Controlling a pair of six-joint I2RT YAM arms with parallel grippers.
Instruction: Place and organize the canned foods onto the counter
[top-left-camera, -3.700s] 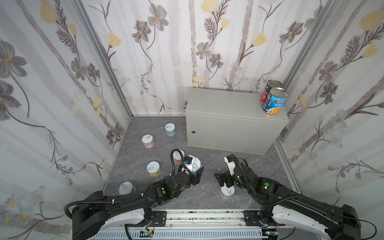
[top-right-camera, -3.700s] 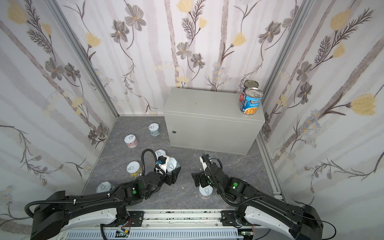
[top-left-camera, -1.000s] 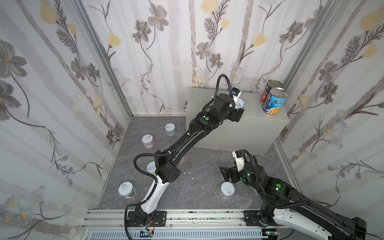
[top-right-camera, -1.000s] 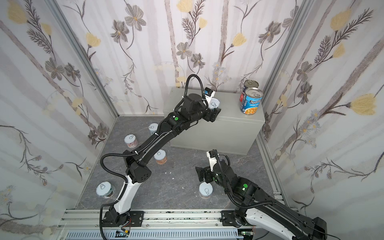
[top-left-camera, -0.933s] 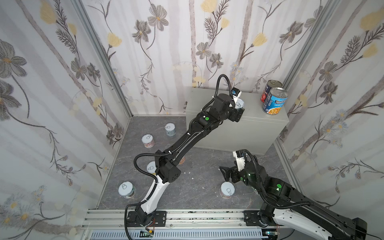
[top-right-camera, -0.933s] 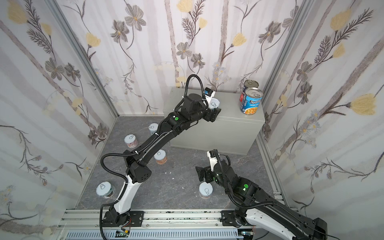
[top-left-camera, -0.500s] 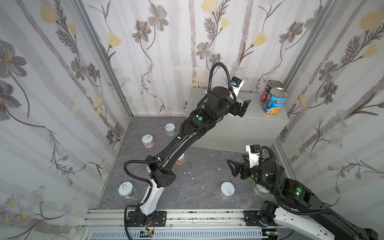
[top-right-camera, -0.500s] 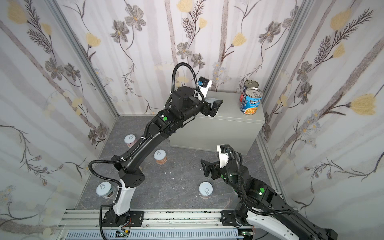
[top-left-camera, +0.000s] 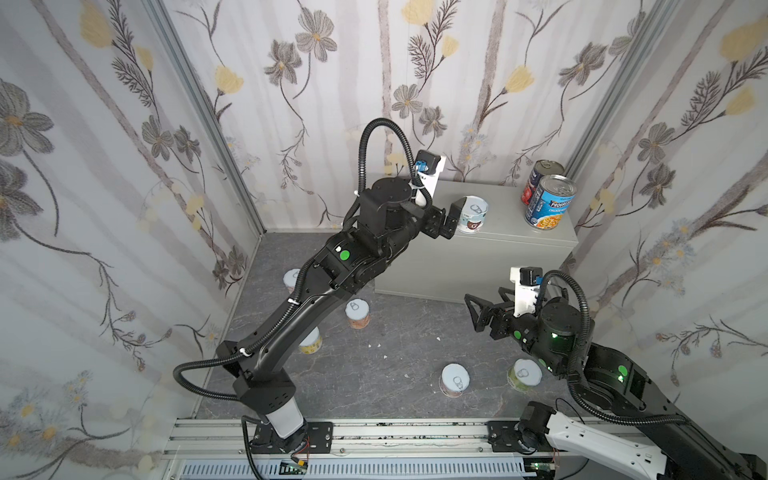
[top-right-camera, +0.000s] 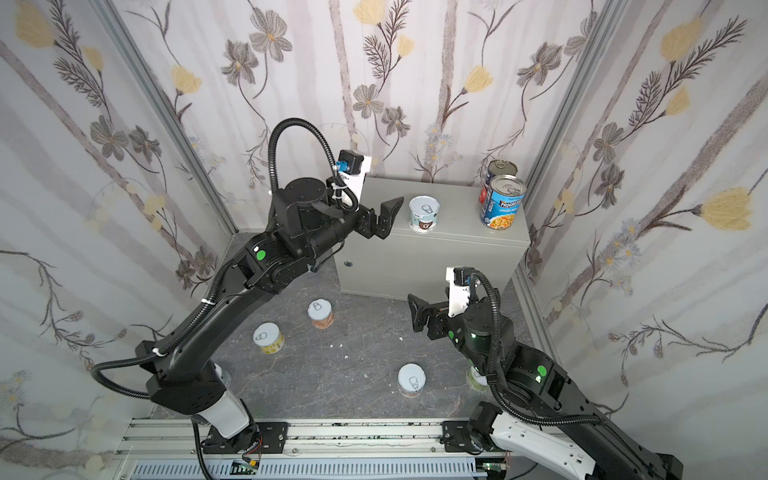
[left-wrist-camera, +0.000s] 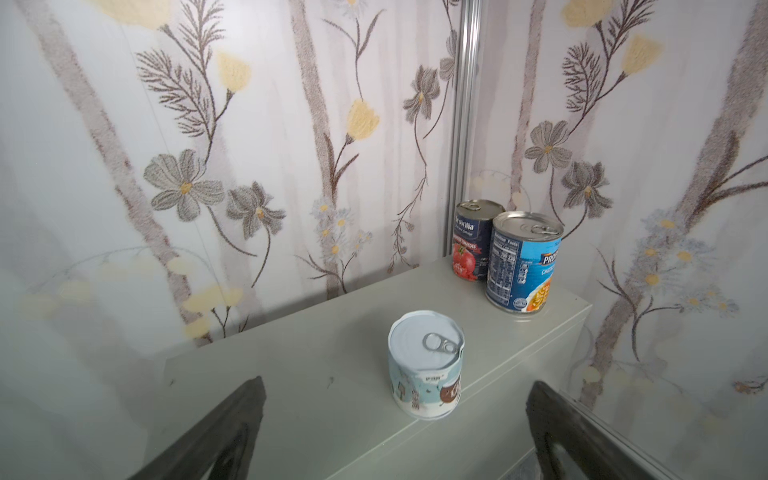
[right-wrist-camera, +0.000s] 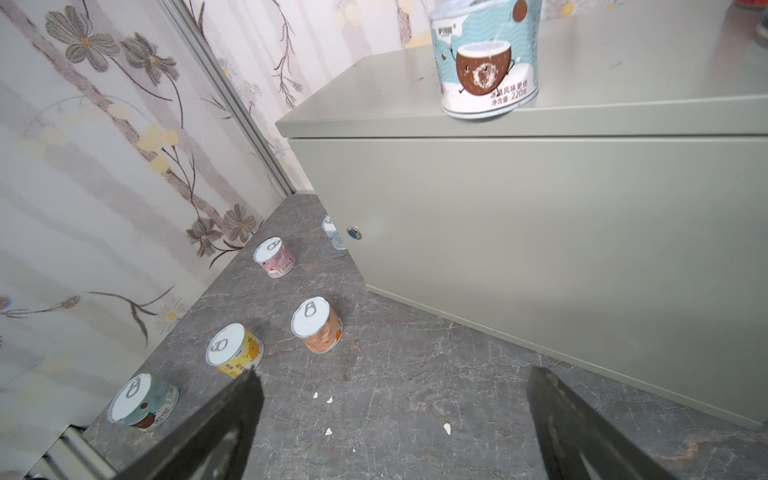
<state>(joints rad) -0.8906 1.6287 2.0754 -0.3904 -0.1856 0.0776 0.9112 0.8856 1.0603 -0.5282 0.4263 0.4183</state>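
A teal short can (top-left-camera: 472, 215) (top-right-camera: 424, 214) (left-wrist-camera: 426, 365) (right-wrist-camera: 484, 58) stands upright near the front edge of the counter (top-left-camera: 503, 237) (top-right-camera: 457, 232) (left-wrist-camera: 291, 374) (right-wrist-camera: 540, 208). My left gripper (top-left-camera: 451, 218) (top-right-camera: 384, 218) hangs open just left of it, not touching. A blue soup can (top-left-camera: 548, 203) (left-wrist-camera: 523, 266) and a navy-and-red can (top-left-camera: 538, 180) (left-wrist-camera: 471, 245) stand at the counter's right end. My right gripper (top-left-camera: 476, 311) (top-right-camera: 415, 311) hovers open and empty above the floor, in front of the counter.
Short cans stand on the dark marbled floor: orange (top-left-camera: 357, 314) (right-wrist-camera: 318, 326), yellow (top-right-camera: 269, 337) (right-wrist-camera: 232, 351), pink (right-wrist-camera: 274, 257), teal (right-wrist-camera: 143, 401), a pale one (top-left-camera: 455, 380) and a green one (top-left-camera: 523, 374) beside the right arm. Flowered walls close in on three sides.
My left gripper opened, let go of the teal can on the counter and drew back to the left. My right arm lifted off the floor and swung right, away from the pale can.
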